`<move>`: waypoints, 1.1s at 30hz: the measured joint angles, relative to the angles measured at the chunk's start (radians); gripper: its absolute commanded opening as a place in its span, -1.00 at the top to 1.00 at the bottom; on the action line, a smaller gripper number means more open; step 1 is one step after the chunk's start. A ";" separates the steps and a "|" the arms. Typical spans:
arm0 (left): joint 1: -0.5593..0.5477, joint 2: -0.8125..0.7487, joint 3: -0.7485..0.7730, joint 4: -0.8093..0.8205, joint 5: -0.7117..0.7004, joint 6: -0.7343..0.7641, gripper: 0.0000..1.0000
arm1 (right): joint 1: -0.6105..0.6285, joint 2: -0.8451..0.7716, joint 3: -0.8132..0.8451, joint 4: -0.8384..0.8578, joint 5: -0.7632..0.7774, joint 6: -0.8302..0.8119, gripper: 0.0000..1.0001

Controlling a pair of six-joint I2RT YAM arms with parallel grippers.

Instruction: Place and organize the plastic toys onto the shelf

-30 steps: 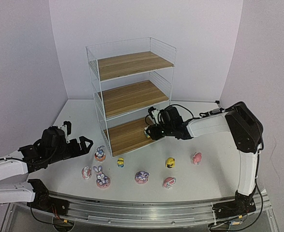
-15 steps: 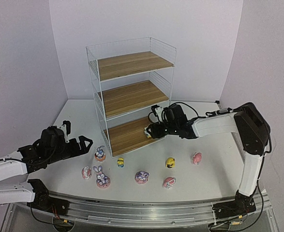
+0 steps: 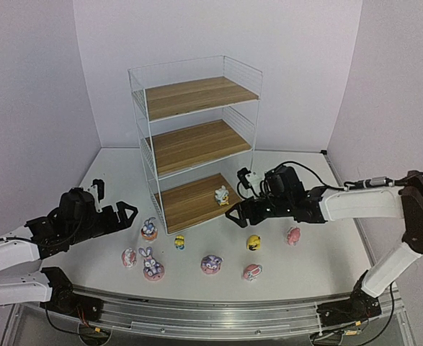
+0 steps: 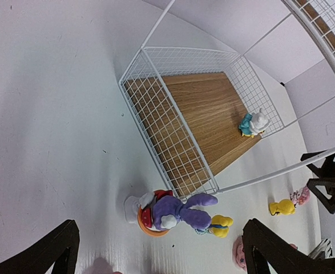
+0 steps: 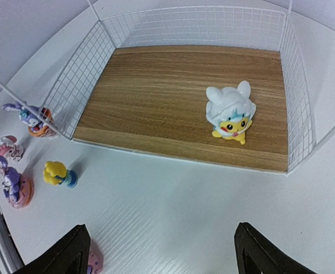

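Observation:
The shelf (image 3: 197, 97) is a white wire rack with three wooden boards. A white-hooded yellow figurine (image 3: 222, 194) stands on its bottom board (image 5: 156, 108); it also shows in the right wrist view (image 5: 230, 111). My right gripper (image 3: 236, 210) is open and empty, just in front of that board. My left gripper (image 3: 127, 214) is open and empty, left of a purple bunny (image 3: 149, 228) that lies below it in the left wrist view (image 4: 173, 211). Other toys stand on the table: a small yellow one (image 3: 179, 242), a second bunny (image 3: 152, 264), and a pink-white one (image 3: 129, 257).
More toys stand in front of the shelf: a purple round one (image 3: 211, 264), a yellow one (image 3: 254, 242), a pink one (image 3: 292, 236) and a pink-white one (image 3: 252, 272). A metal rail (image 3: 218, 310) runs along the near table edge. White walls close the back and sides.
My right gripper has let go of the white-hooded figurine on the bottom board and pulled back out of the shelf toward the near right. The left arm has not moved.

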 measured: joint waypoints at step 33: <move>0.000 -0.017 -0.066 0.045 0.043 -0.019 -0.99 | 0.171 -0.128 -0.253 -0.163 0.322 0.297 -0.17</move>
